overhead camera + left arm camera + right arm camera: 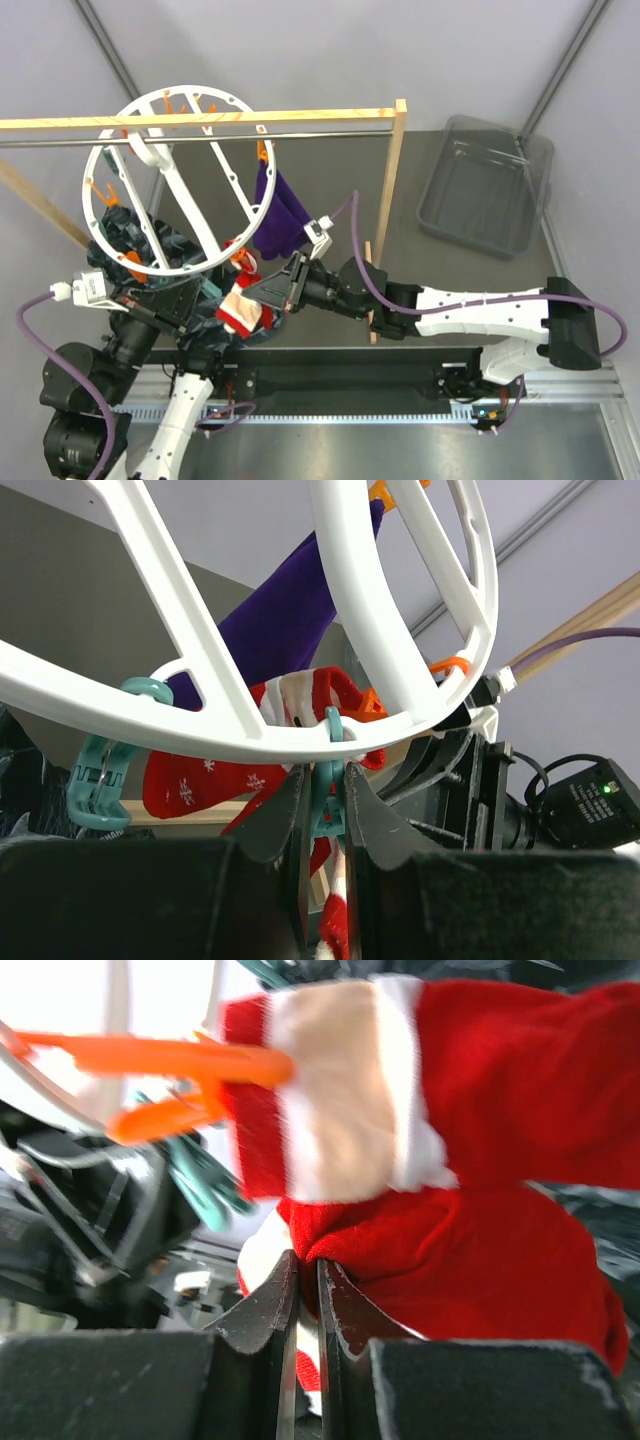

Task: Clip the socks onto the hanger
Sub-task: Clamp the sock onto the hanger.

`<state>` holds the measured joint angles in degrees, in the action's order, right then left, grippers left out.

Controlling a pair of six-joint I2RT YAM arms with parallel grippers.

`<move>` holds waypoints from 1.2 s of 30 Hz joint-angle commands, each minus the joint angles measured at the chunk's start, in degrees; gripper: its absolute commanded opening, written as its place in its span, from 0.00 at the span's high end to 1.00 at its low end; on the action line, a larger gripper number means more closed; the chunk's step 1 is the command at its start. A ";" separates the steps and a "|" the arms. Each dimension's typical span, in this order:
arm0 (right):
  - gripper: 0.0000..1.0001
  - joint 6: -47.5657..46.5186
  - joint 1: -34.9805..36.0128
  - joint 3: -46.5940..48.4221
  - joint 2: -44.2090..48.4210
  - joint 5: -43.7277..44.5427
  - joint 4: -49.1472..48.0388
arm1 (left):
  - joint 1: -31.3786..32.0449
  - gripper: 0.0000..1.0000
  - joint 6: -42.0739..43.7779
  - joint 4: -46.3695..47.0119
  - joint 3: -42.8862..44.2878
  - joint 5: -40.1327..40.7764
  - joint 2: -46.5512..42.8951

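Observation:
The round white hanger (pixel 205 262) hangs tilted from the metal rail, with orange clips on its rim. A purple sock (pixel 280 215) hangs clipped at its right side. My left gripper (pixel 327 800) is shut on a teal clip (pixel 333 780) under the hanger's rim (pixel 250 738). My right gripper (pixel 307 1280) is shut on a red Christmas sock (pixel 470 1250), holding it just below the rim by an orange clip (pixel 190 1060). In the top view the red sock (pixel 242 305) sits between the two grippers. Another teal clip (pixel 98 775) hangs at the left.
A wooden-framed rack (pixel 390 190) with a metal rail (pixel 300 133) holds the hanger. Dark blue-green patterned fabric (pixel 160 250) lies under the ring. A clear plastic bin (pixel 487 185) stands at the back right. Purple cables trail from both arms.

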<state>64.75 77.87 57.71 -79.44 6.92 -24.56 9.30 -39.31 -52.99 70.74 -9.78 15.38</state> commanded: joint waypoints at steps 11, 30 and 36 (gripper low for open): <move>1.00 6.53 -0.79 7.85 -6.43 -4.02 -5.85 | -0.25 1.00 -0.07 -0.97 0.98 -4.19 -0.88; 1.00 7.23 -2.45 1.36 -2.48 -3.75 -9.45 | -0.25 1.00 0.64 -1.24 1.94 -2.88 -1.14; 1.00 7.32 -3.24 -0.32 -1.24 -3.93 -10.25 | -0.25 1.00 0.55 -1.59 1.69 -2.87 -1.75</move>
<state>71.85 75.46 57.19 -83.33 3.16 -30.61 9.23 -39.07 -52.71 72.01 -11.16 14.63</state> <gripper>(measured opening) 0.079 0.178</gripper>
